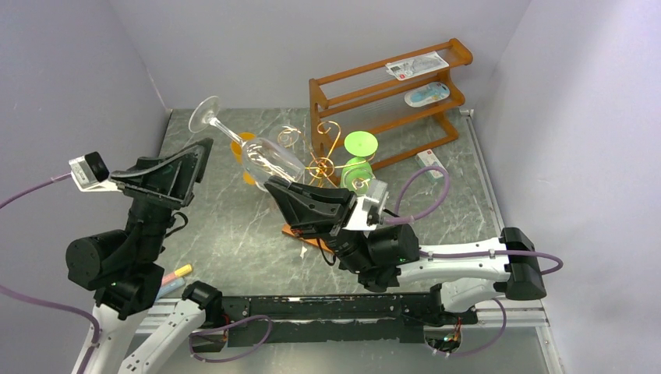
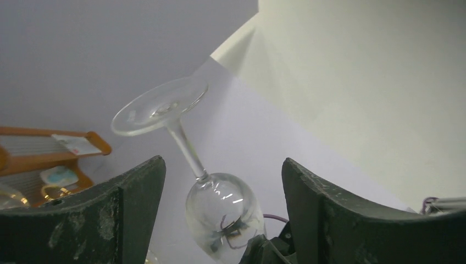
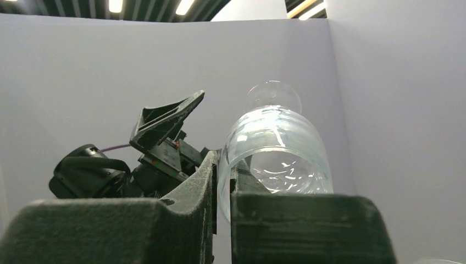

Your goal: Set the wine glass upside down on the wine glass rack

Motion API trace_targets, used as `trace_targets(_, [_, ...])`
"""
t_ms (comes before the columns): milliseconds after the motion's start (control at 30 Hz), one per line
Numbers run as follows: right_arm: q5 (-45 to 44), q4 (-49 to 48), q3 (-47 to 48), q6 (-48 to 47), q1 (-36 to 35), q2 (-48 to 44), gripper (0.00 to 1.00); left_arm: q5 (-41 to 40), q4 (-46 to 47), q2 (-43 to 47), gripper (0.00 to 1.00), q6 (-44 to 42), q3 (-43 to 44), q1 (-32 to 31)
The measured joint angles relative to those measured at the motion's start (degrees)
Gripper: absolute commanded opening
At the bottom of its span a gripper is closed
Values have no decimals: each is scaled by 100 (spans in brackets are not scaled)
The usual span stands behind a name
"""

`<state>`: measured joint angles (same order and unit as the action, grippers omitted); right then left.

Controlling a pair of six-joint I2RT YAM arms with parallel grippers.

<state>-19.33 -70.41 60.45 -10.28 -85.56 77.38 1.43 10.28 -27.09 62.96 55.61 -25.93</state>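
I see my right gripper (image 1: 279,189) pinching the bowl wall of the glass (image 1: 265,158) at its rim, just left of the rack (image 1: 323,165). The glass hangs above the desk (image 1: 226,226), tilted, its foot up and away from the rack. My left gripper (image 1: 199,156), farther left of the rack, stands spread and touches nothing.

wine glass (image 1: 269,162): clear | wine glass rack (image 1: 321,165): gold | table (image 1: 226,234): grey marbled

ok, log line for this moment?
right jaws: shut on wine glass rim | left jaws: open, near stem | glass: tilted, foot up | wine glass rack: glass not hung yet
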Motion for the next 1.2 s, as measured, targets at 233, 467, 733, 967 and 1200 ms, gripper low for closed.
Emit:
trace_targets(233, [216, -2, -7, 254, 0, -26, 0, 293, 723, -229, 65, 286, 15, 0])
trace_targets(467, [428, -33, -4, 404, 0, -11, 0, 313, 647, -409, 67, 455, 46, 0])
trace_targets(733, [498, -111, 44, 426, 0, 190, 0, 623, 813, -763, 43, 616, 70, 0])
trace_targets(967, [479, -424, 190, 431, -2, 409, 0, 868, 1193, -815, 42, 601, 68, 0])
trace_targets(1200, [415, -1032, 496, 398, -28, 885, 0, 975, 1517, -872, 42, 581, 52, 0])
